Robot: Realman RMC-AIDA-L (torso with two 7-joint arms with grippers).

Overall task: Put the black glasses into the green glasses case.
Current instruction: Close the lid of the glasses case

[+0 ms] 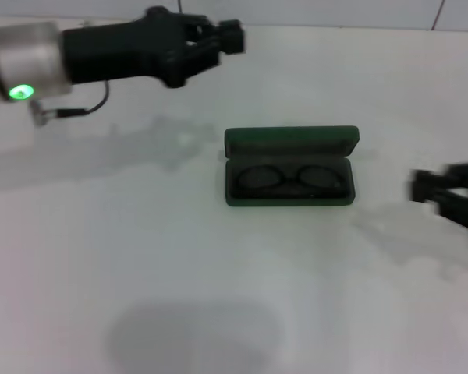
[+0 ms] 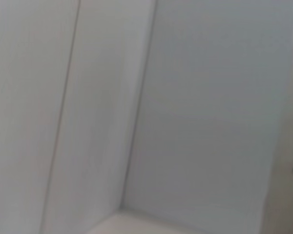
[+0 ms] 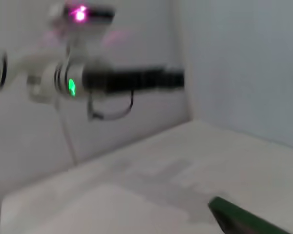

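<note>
The green glasses case (image 1: 290, 167) lies open in the middle of the white table, its lid raised at the back. The black glasses (image 1: 290, 178) lie inside it, lenses side by side. A corner of the case also shows in the right wrist view (image 3: 244, 219). My left gripper (image 1: 228, 37) is raised near the middle of the back edge, above and behind the case, holding nothing; it also shows in the right wrist view (image 3: 178, 79). My right gripper (image 1: 420, 187) is at the right edge, level with the case and apart from it, empty.
The white table (image 1: 218, 280) spreads all around the case. A white tiled wall stands at the back (image 1: 335, 12). The left wrist view shows white wall panels (image 2: 185, 122) and a bit of the table.
</note>
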